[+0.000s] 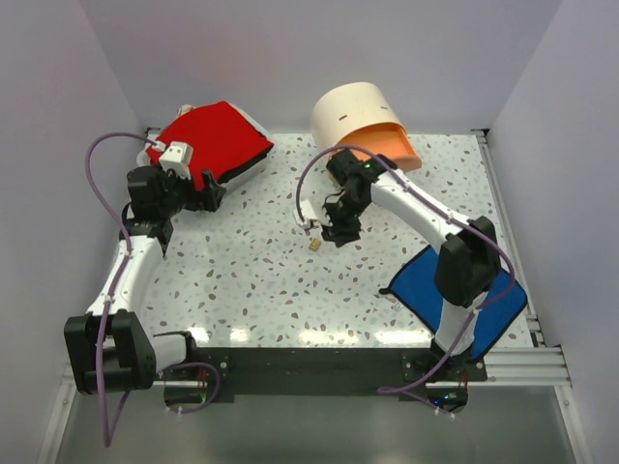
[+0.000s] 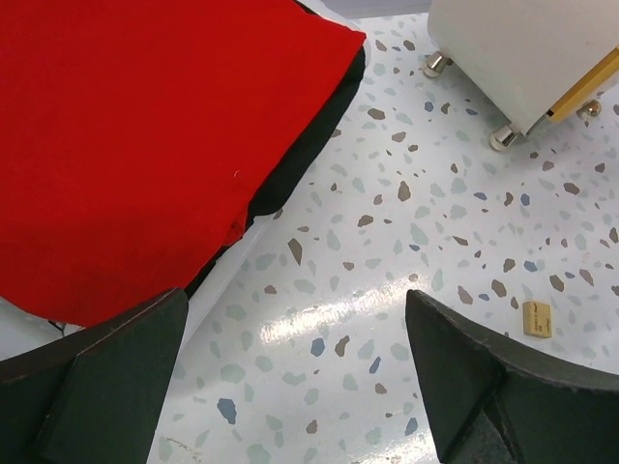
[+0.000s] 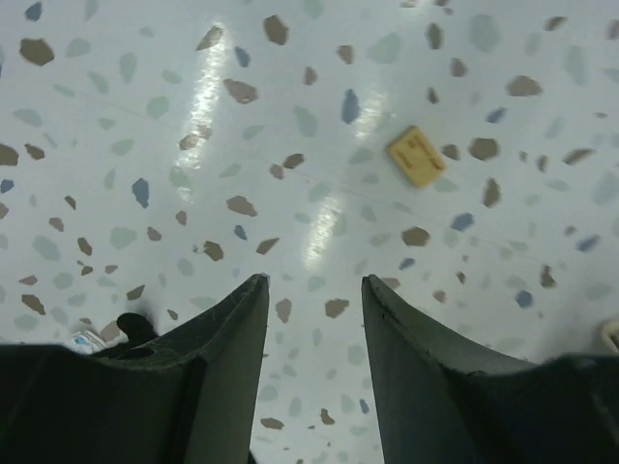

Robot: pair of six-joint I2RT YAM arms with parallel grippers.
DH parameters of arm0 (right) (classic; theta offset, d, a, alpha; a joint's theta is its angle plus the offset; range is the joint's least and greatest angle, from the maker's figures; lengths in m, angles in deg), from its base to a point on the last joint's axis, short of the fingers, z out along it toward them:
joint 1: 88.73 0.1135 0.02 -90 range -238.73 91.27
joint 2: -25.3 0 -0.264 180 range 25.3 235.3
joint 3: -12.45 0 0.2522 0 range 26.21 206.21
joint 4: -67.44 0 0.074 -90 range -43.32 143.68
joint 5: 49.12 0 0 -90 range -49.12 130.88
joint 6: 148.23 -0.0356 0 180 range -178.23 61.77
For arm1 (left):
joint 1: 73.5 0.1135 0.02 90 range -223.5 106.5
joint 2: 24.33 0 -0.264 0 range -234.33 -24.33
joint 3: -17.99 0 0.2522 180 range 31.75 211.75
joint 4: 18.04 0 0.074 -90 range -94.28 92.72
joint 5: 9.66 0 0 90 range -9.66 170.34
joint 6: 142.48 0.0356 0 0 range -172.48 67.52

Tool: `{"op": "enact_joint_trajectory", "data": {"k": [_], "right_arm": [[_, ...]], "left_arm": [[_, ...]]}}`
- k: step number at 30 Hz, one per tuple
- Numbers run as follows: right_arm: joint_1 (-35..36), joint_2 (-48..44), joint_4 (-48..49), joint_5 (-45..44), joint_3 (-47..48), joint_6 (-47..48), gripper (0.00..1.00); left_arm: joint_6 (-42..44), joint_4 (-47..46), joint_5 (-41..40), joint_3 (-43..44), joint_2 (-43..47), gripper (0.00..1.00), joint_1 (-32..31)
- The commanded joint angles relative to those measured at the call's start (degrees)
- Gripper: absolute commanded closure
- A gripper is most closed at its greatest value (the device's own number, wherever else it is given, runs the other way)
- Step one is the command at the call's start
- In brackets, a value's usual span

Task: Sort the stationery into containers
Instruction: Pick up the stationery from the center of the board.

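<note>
A tiny tan cube (image 1: 315,246) lies on the speckled table; no other stationery is in view. My right gripper (image 1: 335,232) hovers just right of it, open and empty; in the right wrist view the cube (image 3: 418,156) lies ahead and to the right of the gripper (image 3: 314,282). The cream drum (image 1: 353,111) stands at the back with its orange drawer (image 1: 389,147) pulled out. The white case with a red top (image 1: 215,140) sits at the back left. My left gripper (image 1: 207,198) is open and empty beside the case (image 2: 145,145); the cube (image 2: 537,318) and drum (image 2: 522,48) show there too.
A flat blue cloth (image 1: 455,295) lies at the front right, partly under the right arm. Purple cables loop off both arms. White walls close in the table on three sides.
</note>
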Motion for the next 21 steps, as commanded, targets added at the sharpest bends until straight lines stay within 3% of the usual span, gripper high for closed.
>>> {"op": "enact_joint_trajectory", "data": {"k": [1,9,21], "right_arm": [[1.9,-0.7,-0.8,-0.9,-2.4,12.0,0.54],[5.4,6.7,3.9,-1.2,-3.1,21.4,0.62],[6.0,16.2,5.3,-3.2,3.3,27.3,0.6]], "left_arm": [[1.7,0.3,-0.8,0.2,2.0,0.01,0.5],[3.5,4.9,-1.6,-0.3,3.6,0.01,2.1],[6.1,7.0,-2.1,0.4,3.4,0.01,3.8]]}}
